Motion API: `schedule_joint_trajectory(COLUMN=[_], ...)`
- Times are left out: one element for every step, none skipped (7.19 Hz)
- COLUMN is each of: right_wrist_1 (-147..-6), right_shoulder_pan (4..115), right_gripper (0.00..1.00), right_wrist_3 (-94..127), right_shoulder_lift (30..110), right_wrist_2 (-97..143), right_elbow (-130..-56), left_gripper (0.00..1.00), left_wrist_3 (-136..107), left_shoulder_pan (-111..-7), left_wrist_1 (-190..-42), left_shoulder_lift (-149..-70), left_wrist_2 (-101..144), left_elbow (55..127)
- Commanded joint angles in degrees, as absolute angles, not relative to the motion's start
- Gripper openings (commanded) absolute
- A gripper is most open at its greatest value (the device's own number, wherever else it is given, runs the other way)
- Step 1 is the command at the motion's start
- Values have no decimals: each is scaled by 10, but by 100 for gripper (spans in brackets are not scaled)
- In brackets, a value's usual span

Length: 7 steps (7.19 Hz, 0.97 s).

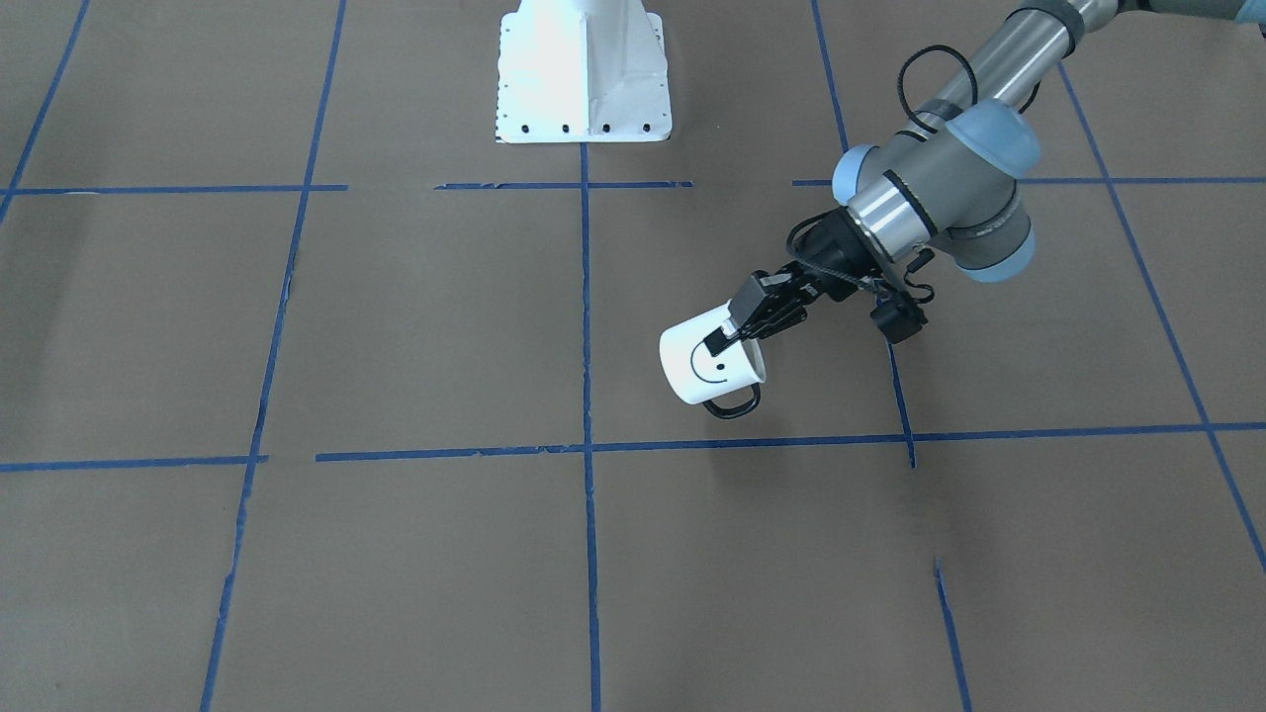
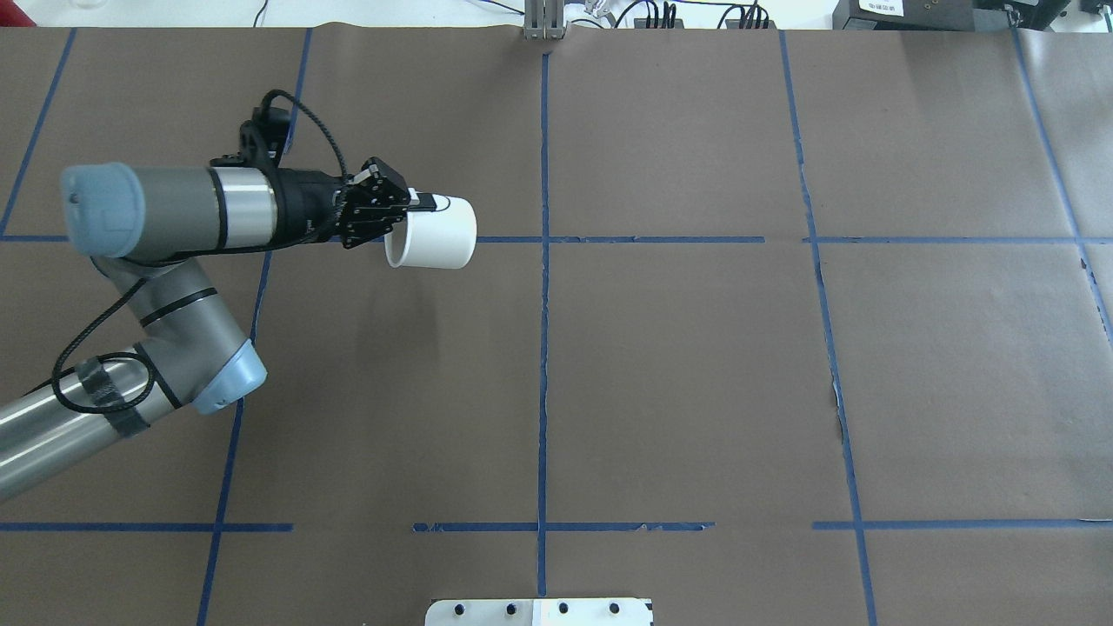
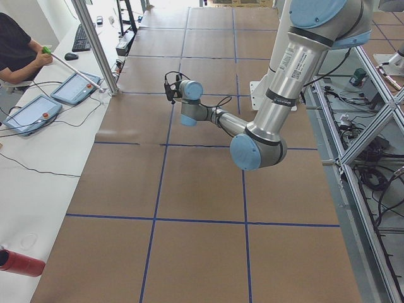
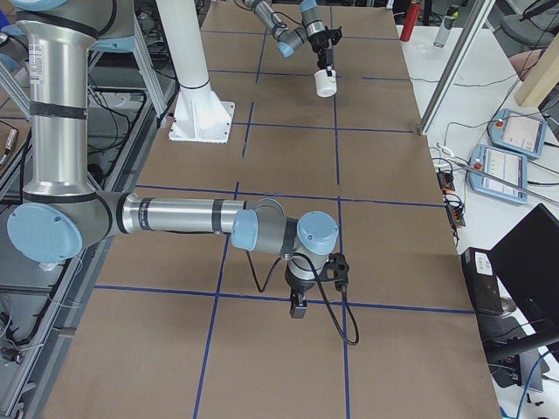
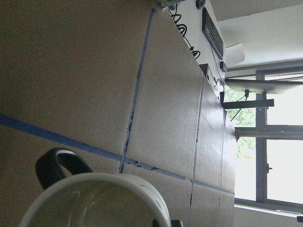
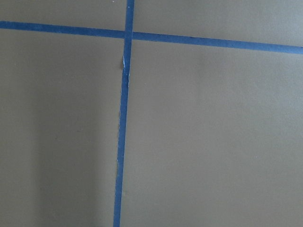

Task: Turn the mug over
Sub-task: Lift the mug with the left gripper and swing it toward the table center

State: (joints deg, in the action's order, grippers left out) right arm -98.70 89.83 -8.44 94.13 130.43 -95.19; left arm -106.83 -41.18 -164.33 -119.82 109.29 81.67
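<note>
The white mug (image 1: pixel 704 363) with a black smiley face and black loop handle hangs on its side above the table. My left gripper (image 1: pixel 734 333) is shut on its rim, one finger inside and one outside. The overhead view shows the mug (image 2: pixel 437 235) with its mouth toward the left gripper (image 2: pixel 407 211). The left wrist view shows the cream interior and handle of the mug (image 5: pixel 102 201). It also shows far off in the exterior right view (image 4: pixel 325 81). My right gripper (image 4: pixel 297 307) points down near the table, seen only there; I cannot tell if it is open.
Brown paper with blue tape lines (image 2: pixel 544 348) covers the table. The white robot base (image 1: pixel 584 74) stands at the robot's edge. Teach pendants (image 3: pixel 35 110), a seated person (image 3: pixel 16 47) and a red bottle (image 3: pixel 19 262) are on the side bench beyond the table.
</note>
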Motion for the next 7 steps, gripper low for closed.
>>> schedule_joint_trajectory(right_wrist_1=[-987,-987,-987,-987,-987,-987,-987], right_shoulder_pan=[898,898,898,898,898,898,898], right_gripper=[100,100,100,100,100,100,100], right_wrist_3=[-84,-84,-84,-84,-84,-84,-84], right_shoulder_lift=[941,941,941,941,941,941,941], right_wrist_2=[1304,1304,1304,1304,1304,1304,1304], right_elbow=[-952,-952,-952,-952,-952,-952,-952], left_gripper=[0,0,0,0,0,0,0], left_wrist_3=[-953,-945,-900,-849,-846,-846,-846], left_shoulder_pan=[-383,-356,-342,-327,-293,-273,-272], left_wrist_1=[-1395,-1319,-1214,-1100,-1004,-927,-917], left_shoulder_lift=[-1298,-1329,-1368,-1417,-1465,-1530,-1537], left_wrist_2=[1065,1039,1035,1018,967,944,942], left_elbow=[821,820,820,816,790,714,698])
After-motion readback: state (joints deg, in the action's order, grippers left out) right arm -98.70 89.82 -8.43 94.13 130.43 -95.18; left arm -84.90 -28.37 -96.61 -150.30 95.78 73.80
